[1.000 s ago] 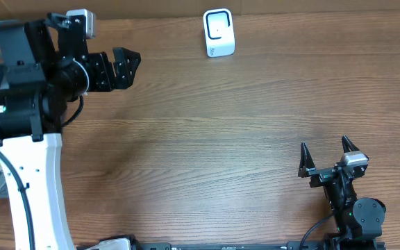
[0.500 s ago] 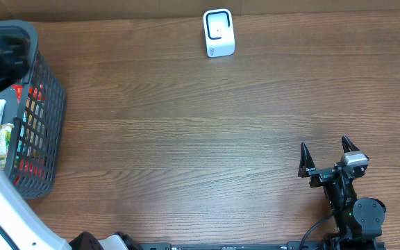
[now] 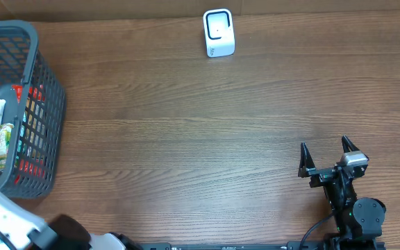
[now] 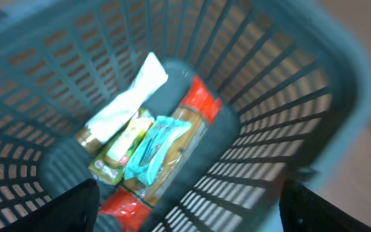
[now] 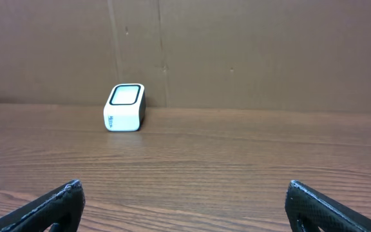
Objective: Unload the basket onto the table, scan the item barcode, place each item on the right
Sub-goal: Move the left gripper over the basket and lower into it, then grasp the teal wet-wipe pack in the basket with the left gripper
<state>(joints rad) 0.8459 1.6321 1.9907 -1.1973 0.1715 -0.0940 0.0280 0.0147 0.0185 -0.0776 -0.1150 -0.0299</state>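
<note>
Left wrist, blurred basket (image 4: 301, 84) of packets (image 4: 153, 145), perhaps snacks, left gripper (image 4: 189, 187) spread wide

My right gripper (image 3: 324, 150), at the lower right of the overhead frame, is black with two pointed fingers. A small silver block (image 3: 355, 159) sits on it, and a black cable (image 3: 316, 228) curls underneath. My left arm (image 3: 2, 212), at the lower left, has a smooth white shell.

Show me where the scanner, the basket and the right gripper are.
scanner (image 3: 219, 32), overhead view, on its white top face.
basket (image 3: 12, 28), overhead view, on its far rim.
right gripper (image 3: 323, 142), overhead view, midway between its open fingertips.
</note>
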